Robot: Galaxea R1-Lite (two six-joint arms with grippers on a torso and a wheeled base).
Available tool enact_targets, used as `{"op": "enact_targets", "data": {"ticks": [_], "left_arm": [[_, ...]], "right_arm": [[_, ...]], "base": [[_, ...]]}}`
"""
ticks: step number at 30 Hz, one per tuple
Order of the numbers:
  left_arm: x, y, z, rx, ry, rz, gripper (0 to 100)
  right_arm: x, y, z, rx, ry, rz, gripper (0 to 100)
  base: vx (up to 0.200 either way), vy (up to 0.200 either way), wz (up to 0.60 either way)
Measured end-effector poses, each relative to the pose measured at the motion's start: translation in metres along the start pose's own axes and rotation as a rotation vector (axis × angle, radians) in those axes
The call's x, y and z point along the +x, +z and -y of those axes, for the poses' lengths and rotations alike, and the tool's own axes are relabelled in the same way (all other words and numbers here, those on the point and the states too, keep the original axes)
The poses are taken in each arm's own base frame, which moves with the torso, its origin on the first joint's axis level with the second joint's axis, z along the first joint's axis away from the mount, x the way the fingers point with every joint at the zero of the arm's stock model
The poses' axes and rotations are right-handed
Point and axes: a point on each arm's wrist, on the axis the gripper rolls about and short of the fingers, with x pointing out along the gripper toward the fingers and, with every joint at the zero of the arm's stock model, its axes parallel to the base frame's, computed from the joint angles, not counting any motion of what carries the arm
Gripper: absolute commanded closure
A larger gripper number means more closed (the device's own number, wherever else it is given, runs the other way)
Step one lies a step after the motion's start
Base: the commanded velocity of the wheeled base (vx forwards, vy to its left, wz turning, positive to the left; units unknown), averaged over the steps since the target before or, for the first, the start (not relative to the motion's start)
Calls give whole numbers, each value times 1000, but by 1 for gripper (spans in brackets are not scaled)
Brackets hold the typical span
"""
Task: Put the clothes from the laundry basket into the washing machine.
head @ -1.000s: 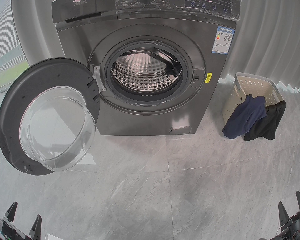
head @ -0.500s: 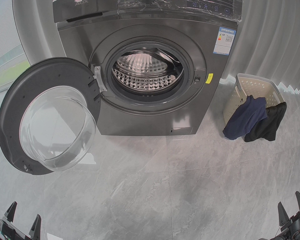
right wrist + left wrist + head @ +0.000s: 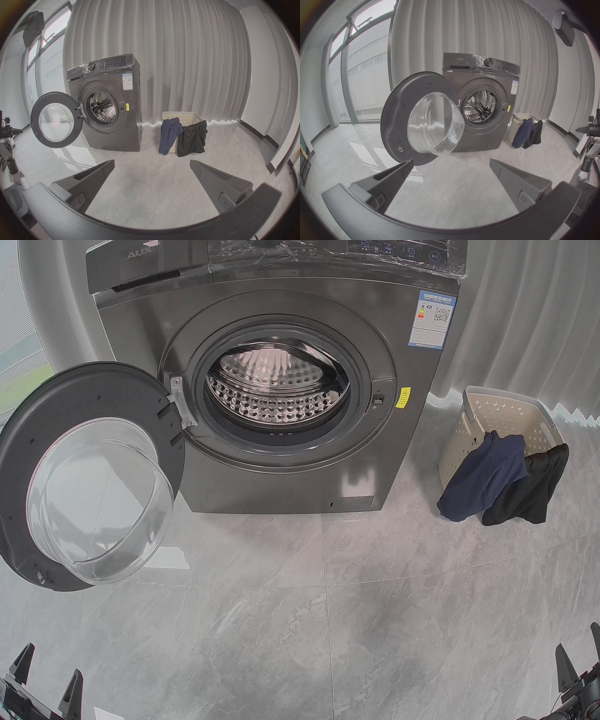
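- Your left gripper (image 3: 449,162) is hanging released near the open door (image 3: 81,471); swinging risks clipping it.
- The clothes (image 3: 484,474) are draping over the laundry basket (image 3: 500,396) rim, right of the washing machine (image 3: 275,490); tugging risks tipping it.
- Your right gripper (image 3: 150,162) is idling released, well apart.

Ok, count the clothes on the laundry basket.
2: a navy garment draped over the laundry basket's front rim, on the washing machine's side; a black garment beside it. More may lie hidden inside.

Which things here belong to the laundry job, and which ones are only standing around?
For the job: laundry basket, navy garment and black garment hanging over its rim, washing machine with its door open.
Just around: curtain, window.
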Motion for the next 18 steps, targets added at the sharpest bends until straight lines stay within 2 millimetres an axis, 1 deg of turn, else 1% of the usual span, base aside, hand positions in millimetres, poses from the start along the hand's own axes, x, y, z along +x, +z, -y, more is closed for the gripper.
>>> {"op": "enact_targets", "data": {"ticks": [6,18], "left_arm": [[1,0,0,4,-6,-11,0],[1,0,0,3,5,-11,0]], "right_arm": [[0,0,0,-1,-4,0,0],[0,0,0,0,-3,0,0]], "base": [[0,0,0],[0,-200,0]]}}
